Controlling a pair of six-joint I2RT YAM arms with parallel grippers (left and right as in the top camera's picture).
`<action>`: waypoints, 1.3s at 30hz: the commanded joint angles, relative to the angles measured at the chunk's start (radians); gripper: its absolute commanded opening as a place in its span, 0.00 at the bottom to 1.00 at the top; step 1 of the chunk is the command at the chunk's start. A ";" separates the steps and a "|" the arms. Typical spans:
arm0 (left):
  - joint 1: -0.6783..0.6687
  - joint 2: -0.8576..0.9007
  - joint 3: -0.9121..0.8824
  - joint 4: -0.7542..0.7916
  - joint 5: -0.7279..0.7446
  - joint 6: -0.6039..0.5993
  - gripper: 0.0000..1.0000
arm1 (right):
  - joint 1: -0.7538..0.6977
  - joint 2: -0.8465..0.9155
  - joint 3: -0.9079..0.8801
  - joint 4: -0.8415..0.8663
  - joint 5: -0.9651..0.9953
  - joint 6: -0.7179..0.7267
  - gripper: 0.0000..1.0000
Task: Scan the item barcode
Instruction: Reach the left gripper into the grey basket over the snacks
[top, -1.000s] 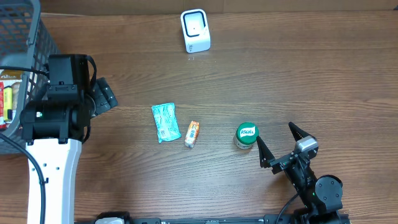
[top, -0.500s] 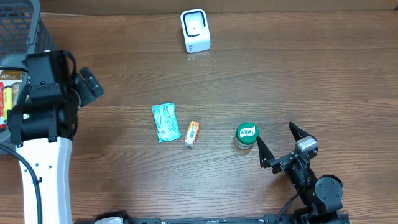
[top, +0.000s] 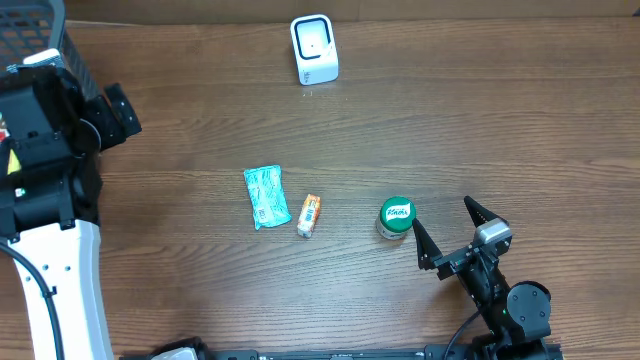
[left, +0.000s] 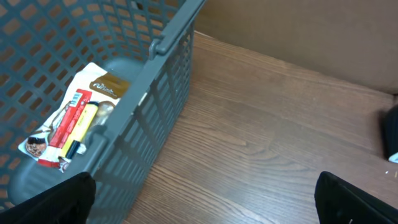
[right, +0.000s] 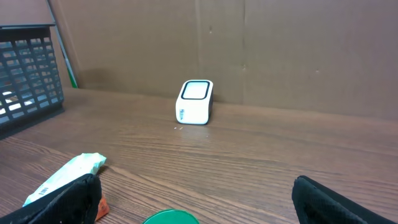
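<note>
The white barcode scanner (top: 314, 48) stands at the back of the table, also in the right wrist view (right: 194, 102). Three items lie mid-table: a teal pouch (top: 266, 196), a small orange packet (top: 309, 215) and a green-lidded jar (top: 396, 218). My left gripper (left: 205, 202) is open and empty, hovering at the rim of the grey basket (left: 149, 93), with packaged goods (left: 74, 121) inside it. My right gripper (top: 443, 215) is open and empty, raised over the table at the front right, higher than the jar (right: 174, 217).
The basket (top: 30, 40) fills the back left corner, and the left arm (top: 50, 130) stands beside it. A brown cardboard wall (right: 280, 50) runs behind the scanner. Bare wood lies between the items and the scanner.
The left arm has swung left and back from the table towards the basket, its gripper opening a little wider. The right arm and the items have not moved.
</note>
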 joint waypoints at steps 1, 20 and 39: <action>0.053 -0.010 0.018 0.024 0.031 0.048 1.00 | -0.004 -0.006 -0.011 0.005 0.002 0.000 1.00; 0.386 0.311 0.408 0.018 0.203 0.266 1.00 | -0.004 -0.006 -0.011 0.005 0.002 0.000 1.00; 0.576 0.784 0.408 0.030 0.252 0.496 1.00 | -0.004 -0.006 -0.011 0.005 0.002 0.000 1.00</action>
